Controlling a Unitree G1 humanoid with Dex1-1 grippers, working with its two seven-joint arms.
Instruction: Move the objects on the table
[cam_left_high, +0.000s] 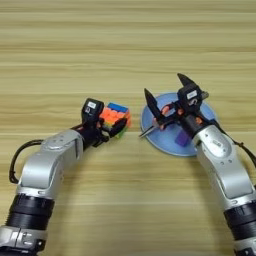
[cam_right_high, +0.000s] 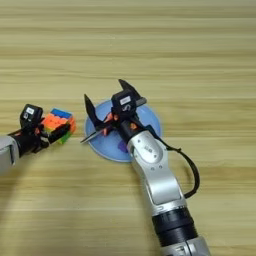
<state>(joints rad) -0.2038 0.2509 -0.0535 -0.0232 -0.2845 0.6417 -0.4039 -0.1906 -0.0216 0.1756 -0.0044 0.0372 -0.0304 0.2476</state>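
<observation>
table (cam_left_high: 125, 45): matt grained wood; cube (cam_left_high: 115, 116): glossy plastic; plate (cam_left_high: 165, 142): smooth blue; arms: brushed metal

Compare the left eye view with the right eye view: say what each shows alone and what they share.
Only the left eye view shows the left arm whole, down to its black forearm. Only the right eye view shows more bare table to the right. Both show the left gripper closed on the puzzle cube, and the right gripper open above the blue plate, which holds something purple.

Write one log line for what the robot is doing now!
left gripper: shut on small multicoloured puzzle cube | right gripper: open over round blue plate | purple piece: on plate | light wooden table
</observation>
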